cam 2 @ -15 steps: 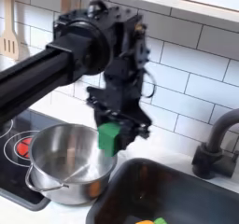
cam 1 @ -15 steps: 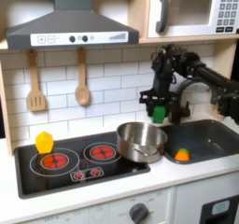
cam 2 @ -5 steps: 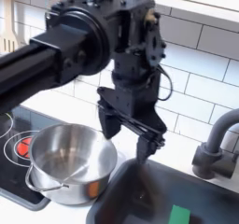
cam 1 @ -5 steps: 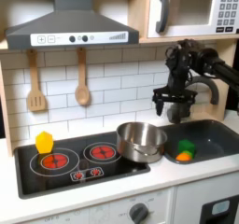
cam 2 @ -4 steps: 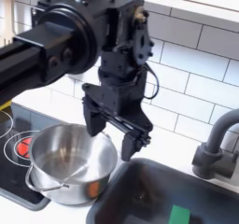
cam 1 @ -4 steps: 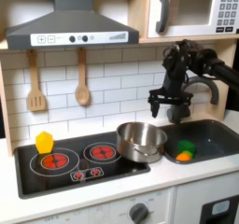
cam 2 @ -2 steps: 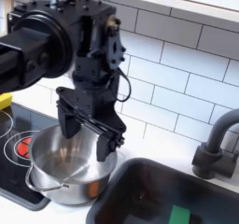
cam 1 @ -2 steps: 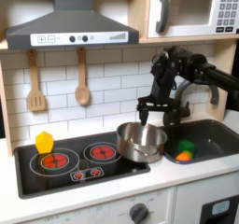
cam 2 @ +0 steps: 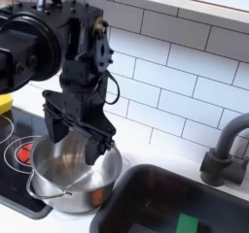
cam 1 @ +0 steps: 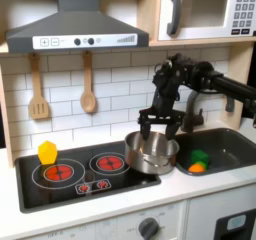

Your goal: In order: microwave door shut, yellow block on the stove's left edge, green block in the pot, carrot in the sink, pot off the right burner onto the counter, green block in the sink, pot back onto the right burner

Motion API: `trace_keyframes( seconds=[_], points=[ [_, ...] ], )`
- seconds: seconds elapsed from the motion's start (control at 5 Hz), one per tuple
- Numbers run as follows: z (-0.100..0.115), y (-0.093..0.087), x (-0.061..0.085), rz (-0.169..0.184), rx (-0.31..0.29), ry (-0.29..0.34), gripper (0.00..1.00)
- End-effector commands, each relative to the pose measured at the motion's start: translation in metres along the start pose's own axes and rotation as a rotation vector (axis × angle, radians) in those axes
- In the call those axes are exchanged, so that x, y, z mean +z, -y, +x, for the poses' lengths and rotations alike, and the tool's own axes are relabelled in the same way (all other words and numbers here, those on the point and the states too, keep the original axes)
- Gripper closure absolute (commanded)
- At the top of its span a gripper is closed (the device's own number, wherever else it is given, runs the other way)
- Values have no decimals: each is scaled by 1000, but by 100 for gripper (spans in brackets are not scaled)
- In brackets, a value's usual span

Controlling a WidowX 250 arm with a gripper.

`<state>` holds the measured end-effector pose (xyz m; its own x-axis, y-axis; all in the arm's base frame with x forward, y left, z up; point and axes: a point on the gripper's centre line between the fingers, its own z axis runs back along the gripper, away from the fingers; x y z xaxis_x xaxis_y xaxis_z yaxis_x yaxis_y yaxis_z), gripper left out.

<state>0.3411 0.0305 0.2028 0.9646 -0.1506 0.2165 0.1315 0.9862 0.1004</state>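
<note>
**Open gripper over the pot; both loose items lying in the sink**

The gripper point(cam 1: 156, 127) hangs with its jaws spread wide and nothing between them. In the second exterior view the gripper point(cam 2: 74, 134) sits directly over the pot point(cam 2: 70, 171), one finger toward each side of the rim; whether the fingers point(cam 2: 95, 148) touch the metal cannot be told. The black arm rises from the jaws and runs off toward the first exterior view's right, in front of the white tile wall.

The pot point(cam 1: 151, 152) is a silver pan standing at the right edge of the stove point(cam 1: 30, 192), beside the right burner point(cam 1: 107, 163) in the first exterior view. Its bowl appears empty in the second exterior view.

The sink point(cam 1: 235, 150) occupies the right end of the surface, just beside the pot. The green block point(cam 1: 201, 156) and the carrot point(cam 1: 197, 167) lie together near the sink's left wall in the first exterior view. In the second exterior view the green block point(cam 2: 187, 223) rests on the sink floor at the picture's bottom edge.

The yellow block point(cam 1: 47, 151) stands at the stove's left edge, at the rim of the left burner point(cam 1: 60, 171), well apart from the pot.

The microwave point(cam 1: 203, 10) above has its door closed. Two wooden utensils hang on the wall under the range hood point(cam 1: 70, 29).
</note>
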Motion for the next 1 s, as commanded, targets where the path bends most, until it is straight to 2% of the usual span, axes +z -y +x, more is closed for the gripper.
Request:
trace_keyframes(
  seconds=[0.0,0.4,0.6,0.8],
  points=[
    [3,-2,-20,-2,10,-26,0],
    [4,-3,-34,-11,30,-47,0],
    [2,-4,-35,-18,67,-46,0],
    [-4,-12,-36,-11,78,-61,0]
  ],
)
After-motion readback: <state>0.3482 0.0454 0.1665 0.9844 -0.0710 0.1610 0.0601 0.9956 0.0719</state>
